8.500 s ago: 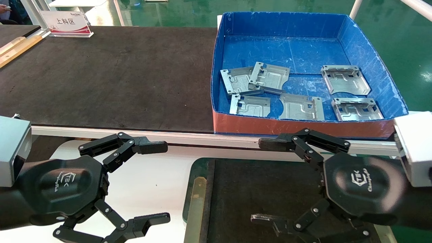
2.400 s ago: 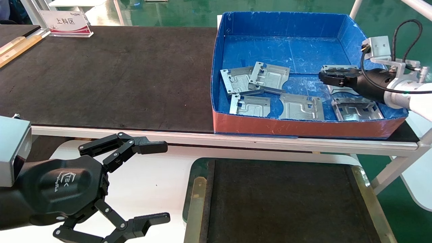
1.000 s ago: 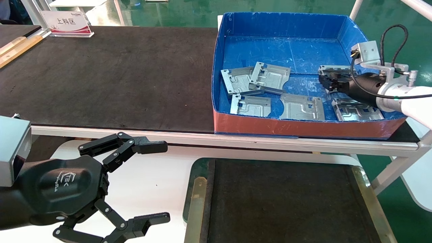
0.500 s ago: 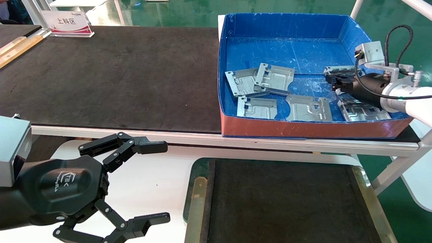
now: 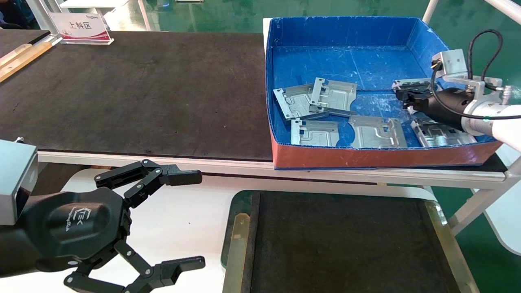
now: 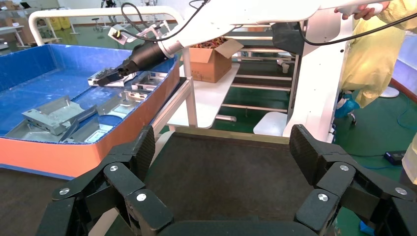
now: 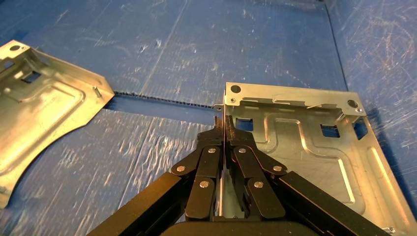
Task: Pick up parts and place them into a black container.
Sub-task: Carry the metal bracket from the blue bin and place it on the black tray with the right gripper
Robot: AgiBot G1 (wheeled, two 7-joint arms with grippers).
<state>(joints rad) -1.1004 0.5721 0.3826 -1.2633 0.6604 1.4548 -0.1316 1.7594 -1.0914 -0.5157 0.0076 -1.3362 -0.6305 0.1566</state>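
Observation:
Several silver-grey parts lie in a blue box [image 5: 346,28]: two overlapping ones [image 5: 299,103] [image 5: 333,94], two near the red front [image 5: 315,133] [image 5: 376,132] and one at the front right [image 5: 441,135]. My right gripper [image 5: 401,97] [image 7: 224,129] reaches in from the right. It is shut on the upright edge of the far-right part [image 5: 411,84] [image 7: 305,142], whose plate still looks low over the box floor. The black container [image 5: 338,240] [image 6: 221,182] sits below the table with nothing in it. My left gripper [image 5: 190,221] [image 6: 224,150] hangs open beside the container's left rim.
A long black mat [image 5: 134,89] covers the table left of the box. A white sign [image 5: 79,26] stands at the far left. The table's pale front rail [image 5: 163,160] runs between box and container. In the left wrist view, a person in yellow [image 6: 373,54] stands beyond the right arm.
The right gripper went from open over the container into the box and shut on the far-right part. Over the last second the box, its parts and the gripper have slid right. The left arm is unchanged.

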